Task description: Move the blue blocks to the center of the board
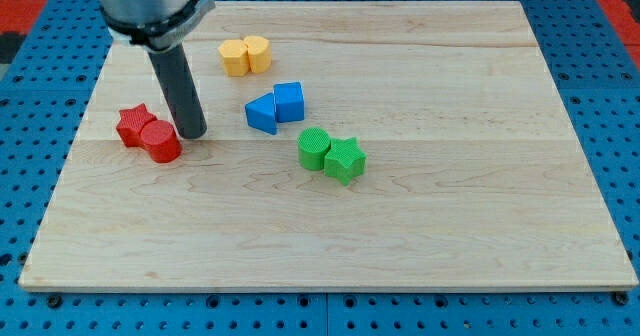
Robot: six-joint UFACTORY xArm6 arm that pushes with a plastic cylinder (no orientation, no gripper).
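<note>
Two blue blocks sit touching, left of the board's middle: a blue triangle (263, 113) and a blue cube (289, 101) on its right. My tip (193, 134) rests on the board to the left of the blue triangle, well apart from it. It stands just right of the red cylinder (161, 141), almost touching it. The dark rod rises from the tip toward the view's top left.
A red star (133, 124) touches the red cylinder at the left. Two yellow blocks (245, 55) sit together near the top. A green cylinder (314, 147) and a green star (346, 159) sit together below right of the blue blocks. The wooden board (450, 196) lies on a blue pegboard.
</note>
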